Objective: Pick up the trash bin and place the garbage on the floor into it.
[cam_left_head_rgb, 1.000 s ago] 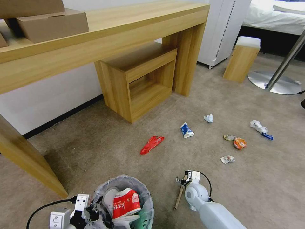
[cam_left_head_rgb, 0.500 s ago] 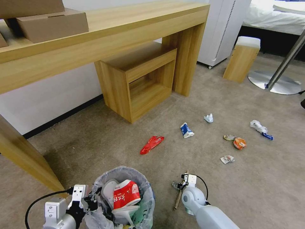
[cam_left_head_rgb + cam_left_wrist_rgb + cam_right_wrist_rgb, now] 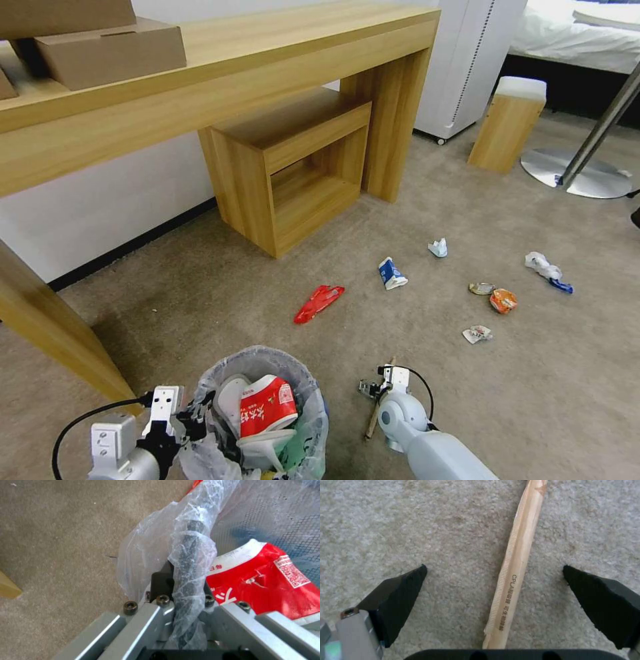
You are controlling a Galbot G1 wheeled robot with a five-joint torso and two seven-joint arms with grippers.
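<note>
Surroundings, head view: long wooden desk (image 3: 220, 73) across the upper left of the frame, with one cardboard box (image 3: 113, 50) in full sight on it, open wooden cube shelf (image 3: 293, 167) under it, one small wooden block (image 3: 508, 123) at upper right; none of these stands between the grippers and the litter. Trash bin (image 3: 267, 420) at bottom centre-left, plastic liner bunched over its rim, one red-white crushed cup (image 3: 267, 408) inside. Left gripper (image 3: 186, 590) is clamped on the bagged rim at the bin's left edge. Right gripper (image 3: 493, 590), bottom centre, is spread wide just above the carpet; the paper-wrapped straw (image 3: 516, 562) lies between its fingertips (image 3: 403, 590), touching neither. Litter on carpet, mid-frame: one red wrapper (image 3: 319, 302), one blue-white carton (image 3: 392, 273), one orange wrapper (image 3: 503, 301), plus four small crumpled pieces, too small to identify.
</note>
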